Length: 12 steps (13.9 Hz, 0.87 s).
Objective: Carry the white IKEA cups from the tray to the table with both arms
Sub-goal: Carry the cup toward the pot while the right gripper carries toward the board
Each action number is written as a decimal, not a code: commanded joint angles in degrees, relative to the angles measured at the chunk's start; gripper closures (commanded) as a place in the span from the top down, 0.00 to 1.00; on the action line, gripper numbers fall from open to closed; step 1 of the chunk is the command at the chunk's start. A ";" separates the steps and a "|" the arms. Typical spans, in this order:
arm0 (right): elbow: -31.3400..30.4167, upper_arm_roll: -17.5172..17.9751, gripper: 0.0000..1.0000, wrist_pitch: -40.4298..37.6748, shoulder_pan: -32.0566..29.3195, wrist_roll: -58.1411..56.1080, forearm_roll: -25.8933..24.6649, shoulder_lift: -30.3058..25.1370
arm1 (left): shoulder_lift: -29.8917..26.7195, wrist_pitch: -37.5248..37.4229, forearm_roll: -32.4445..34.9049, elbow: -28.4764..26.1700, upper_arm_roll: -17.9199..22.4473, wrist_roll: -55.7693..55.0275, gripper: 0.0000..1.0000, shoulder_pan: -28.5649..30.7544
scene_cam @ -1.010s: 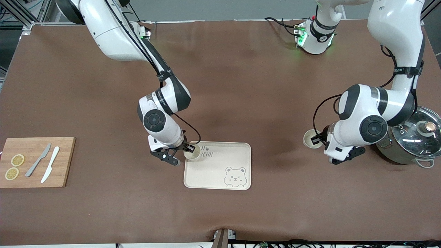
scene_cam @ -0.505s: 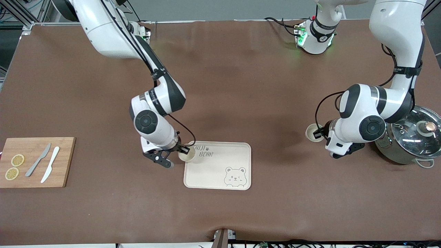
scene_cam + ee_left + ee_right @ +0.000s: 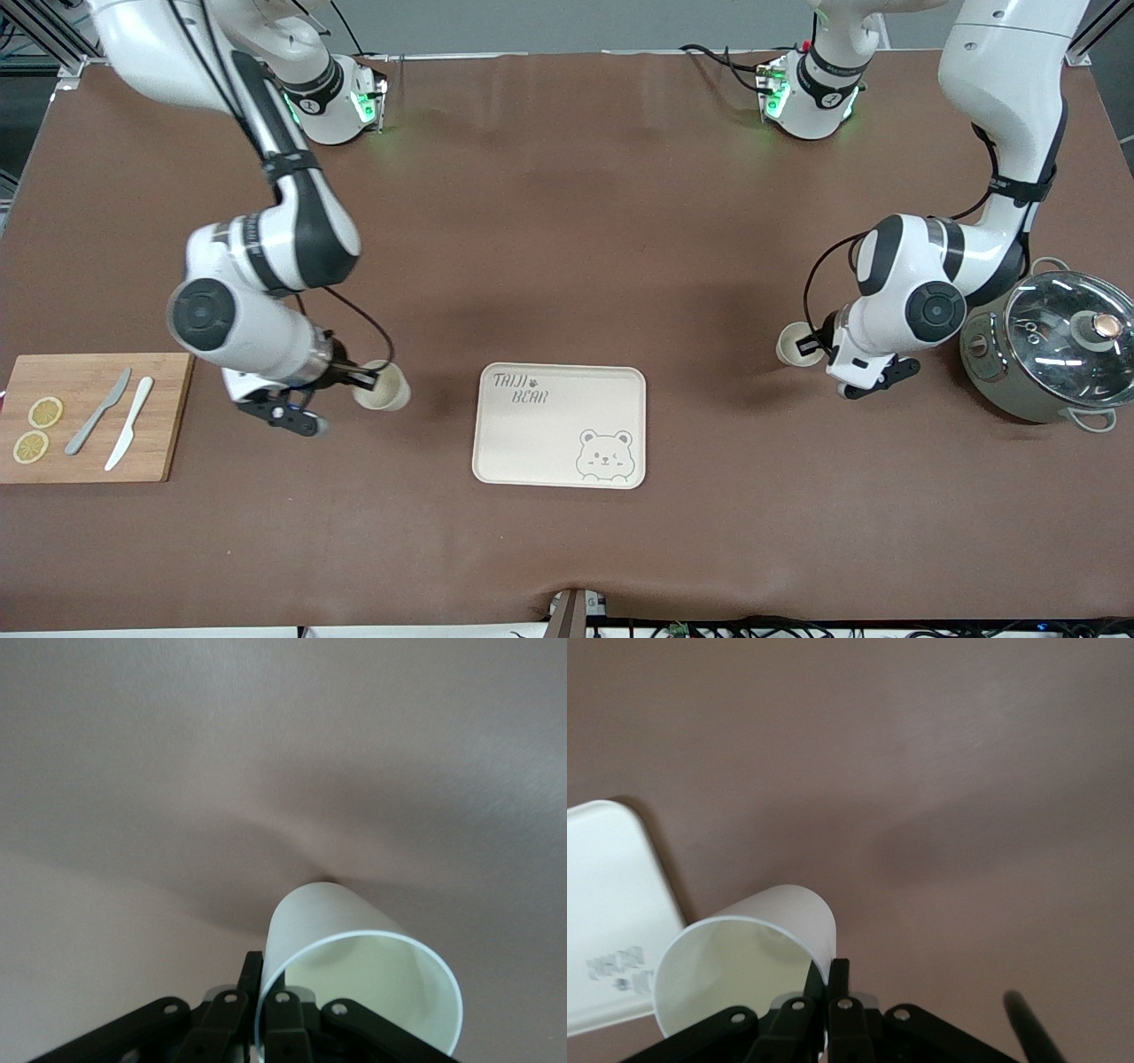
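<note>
Carrying 2 cups clear, both arms leave the desk (image 3: 567,221) with a bare tray (image 3: 560,443) near its middle. The right tool (image 3: 359,379) pinches 1 cup (image 3: 383,387) by its rim over the desk toward the cutting board's end; the left tool (image 3: 813,343) pinches the other cup (image 3: 795,345) beside the pot. Only setting down and release remain.

Cups: two white ones showing, one (image 3: 383,391) in the right pincer (image 3: 365,381), one (image 3: 796,345) in the left pincer (image 3: 817,345)
Trays: one (image 3: 560,443) sitting
Cutting boards: one (image 3: 168,416) lying
Knives: two, grey (image 3: 97,412) and white (image 3: 129,435)
Lemon slices: two (image 3: 45,412) (image 3: 30,447)
Pots: one (image 3: 1045,354), lidded
</note>
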 commanded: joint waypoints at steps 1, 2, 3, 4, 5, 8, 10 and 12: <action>-8.89 1.12 0.00 0.33 -6.20 -9.32 -0.22 -8.03 | -2.91 0.91 1.71 -2.95 -0.49 1.96 0.00 3.10; -11.87 1.12 0.00 0.50 -7.18 -11.00 -0.22 -10.49 | -2.91 0.91 1.72 -3.12 -0.49 4.33 0.00 4.51; -14.86 1.03 0.00 1.03 -7.80 -12.33 -0.65 -12.77 | -3.08 0.91 1.72 -3.56 -0.49 6.35 0.00 5.39; -16.98 0.86 0.00 0.94 -8.50 -13.04 -1.27 -14.71 | -3.17 1.00 1.72 -3.65 -0.57 7.42 0.00 6.53; -18.82 0.94 0.00 0.94 -11.12 -15.22 -1.88 -16.12 | -3.08 1.26 1.72 -3.65 -0.66 7.95 0.00 7.07; -20.42 1.03 0.00 3.12 -18.43 -26.29 -1.89 -15.70 | -2.21 4.24 1.54 -3.56 -0.66 8.48 0.00 7.16; -25.23 1.03 0.00 8.65 -20.63 -30.77 -1.89 -15.52 | -1.42 6.44 1.54 -2.87 -0.66 8.48 0.00 7.07; -30.25 1.03 0.00 14.02 -22.04 -33.77 -1.89 -15.43 | -0.54 8.29 1.45 -2.25 -0.75 8.48 0.00 6.90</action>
